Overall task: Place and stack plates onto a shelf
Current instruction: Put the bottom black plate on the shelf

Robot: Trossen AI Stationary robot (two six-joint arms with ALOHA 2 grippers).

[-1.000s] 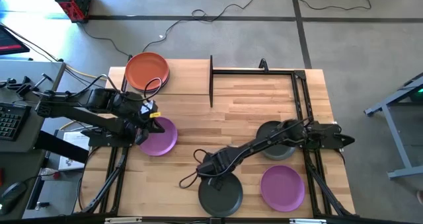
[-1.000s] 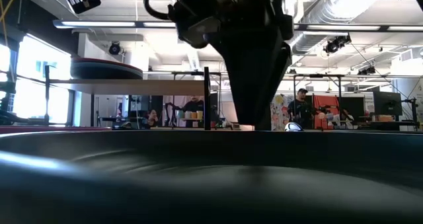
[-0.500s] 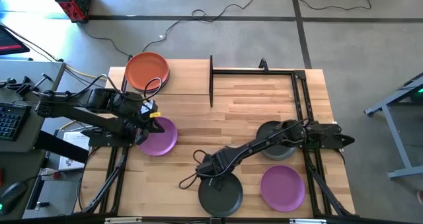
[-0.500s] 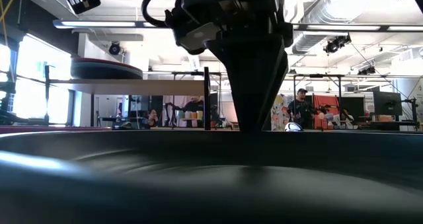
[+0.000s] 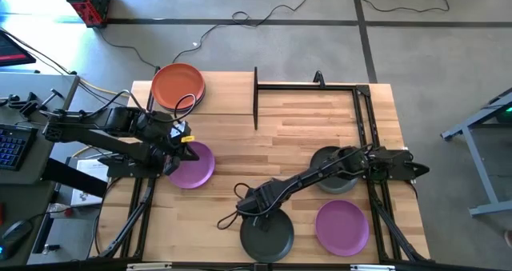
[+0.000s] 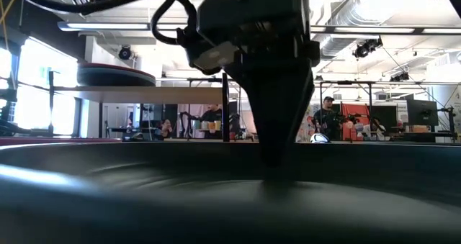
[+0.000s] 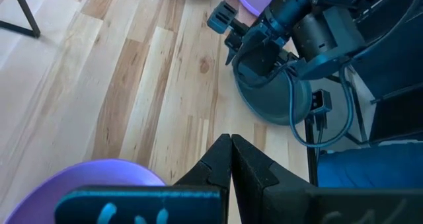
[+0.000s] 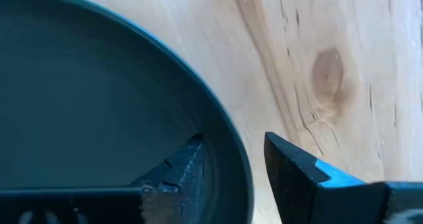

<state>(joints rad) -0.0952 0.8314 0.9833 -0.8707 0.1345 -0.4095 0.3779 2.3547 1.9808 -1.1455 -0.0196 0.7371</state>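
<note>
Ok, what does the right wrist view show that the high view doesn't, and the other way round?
Only the right wrist view shows the right gripper open astride the rim of the dark grey plate, one finger inside, one outside.

Only the high view shows the orange plate, two purple plates, the shelf and the left gripper over a purple plate.

Both show that grey plate and the wooden table.

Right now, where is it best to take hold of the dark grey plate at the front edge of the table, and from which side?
Probably at the rim. The dark grey plate lies flat and shallow, so only its raised edge offers a hold. The right gripper already comes from above with open jaws astride the rim on the plate's far side, one finger inside and one on the wooden table.
</note>
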